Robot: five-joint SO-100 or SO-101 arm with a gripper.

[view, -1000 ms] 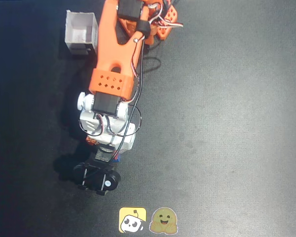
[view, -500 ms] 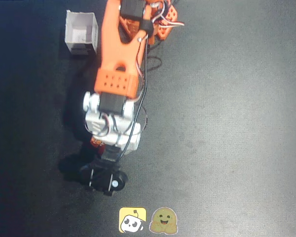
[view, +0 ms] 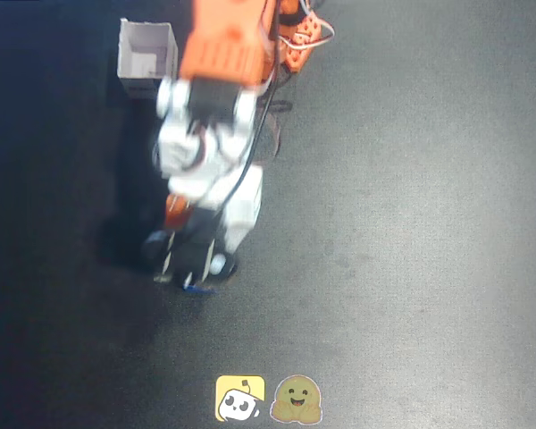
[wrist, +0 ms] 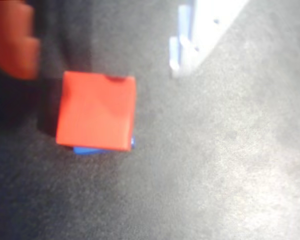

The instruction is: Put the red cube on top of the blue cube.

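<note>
Gripper point(wrist: 102, 40) fingers spread apart, orange one point(wrist: 12, 37) at wrist view's upper left, white one point(wrist: 200, 30) upper right. Sat squarely on small bright-blue cube point(wrist: 87, 150): small bright-red matte cube point(wrist: 96, 110), untouched by either finger. Showed only as blue sliver point(view: 196, 288) beneath arm in overhead view, on dark tabletop point(view: 411, 223). Stood far left: white open box point(view: 146, 55).

The red cube point(wrist: 96, 111) has smooth, matt faces. The desk point(wrist: 230, 165) is a dark, finely grained, matt surface. The arm point(view: 221, 40) looks like orange plastic.

Overhead top-down; wrist close above stacked cubes
</note>
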